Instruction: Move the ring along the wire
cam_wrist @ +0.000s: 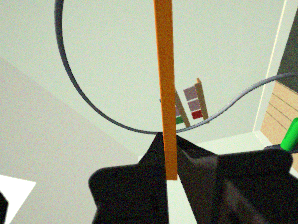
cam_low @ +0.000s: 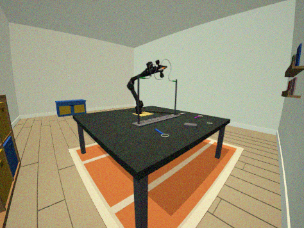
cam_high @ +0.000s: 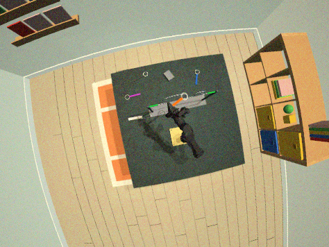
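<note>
My gripper (cam_high: 173, 105) (cam_wrist: 163, 135) is shut on the orange handle (cam_high: 178, 101) (cam_low: 163, 67) (cam_wrist: 166, 75), high over the stand's middle. The handle's pale ring (cam_high: 184, 96) is beyond the fingers, at the wire's height; it is outside the wrist view, and whether the wire runs through it is too small to tell. The grey wire (cam_low: 170, 68) (cam_wrist: 240, 97) curves up in an arch and passes behind the handle in the wrist view. One green part (cam_high: 153, 105) (cam_low: 174, 81) (cam_wrist: 291, 135) is by one post (cam_low: 176, 97); the other green part (cam_high: 210, 93) (cam_low: 142, 77) is by the opposite post (cam_low: 138, 100).
The stand's grey base (cam_high: 199, 103) (cam_low: 160, 119) lies on the dark table (cam_high: 222, 139) (cam_low: 128, 141). Beyond it lie a magenta-handled ring (cam_high: 135, 95), a blue-handled ring (cam_high: 196, 79) (cam_low: 158, 131), a dark-handled ring and a grey block (cam_high: 169, 75) (cam_low: 190, 124). A white strip (cam_high: 135, 118) lies near one post.
</note>
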`<state>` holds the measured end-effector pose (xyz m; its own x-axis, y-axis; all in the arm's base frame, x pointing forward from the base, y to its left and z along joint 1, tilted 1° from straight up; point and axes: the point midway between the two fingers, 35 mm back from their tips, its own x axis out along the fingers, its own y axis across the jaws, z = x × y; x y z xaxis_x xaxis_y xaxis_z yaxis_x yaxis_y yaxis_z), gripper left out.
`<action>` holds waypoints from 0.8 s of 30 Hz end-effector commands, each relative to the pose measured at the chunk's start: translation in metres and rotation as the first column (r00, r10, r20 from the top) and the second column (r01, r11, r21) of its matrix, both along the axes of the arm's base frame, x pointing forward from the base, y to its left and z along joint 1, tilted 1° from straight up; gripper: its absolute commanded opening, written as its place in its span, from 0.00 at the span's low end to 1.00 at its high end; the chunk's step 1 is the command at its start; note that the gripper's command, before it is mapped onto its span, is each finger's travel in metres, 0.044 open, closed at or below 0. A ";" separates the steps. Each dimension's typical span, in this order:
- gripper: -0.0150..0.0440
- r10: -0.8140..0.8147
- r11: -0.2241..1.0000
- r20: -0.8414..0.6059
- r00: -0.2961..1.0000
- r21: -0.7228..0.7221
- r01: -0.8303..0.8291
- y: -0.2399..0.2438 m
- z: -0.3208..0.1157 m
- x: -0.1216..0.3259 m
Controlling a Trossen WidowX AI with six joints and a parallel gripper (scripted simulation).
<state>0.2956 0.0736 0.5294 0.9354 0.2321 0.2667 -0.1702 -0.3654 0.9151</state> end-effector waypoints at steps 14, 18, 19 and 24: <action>0.00 -0.001 0.978 -0.016 1.000 -0.208 -0.002 0.002 -0.005 -0.001; 0.00 -0.003 0.967 -0.022 1.000 -0.256 -0.003 0.002 -0.007 -0.001; 0.00 -0.003 0.963 -0.023 1.000 -0.268 -0.003 0.002 -0.007 -0.001; 0.00 -0.005 0.945 -0.031 1.000 -0.328 -0.005 0.002 -0.010 -0.001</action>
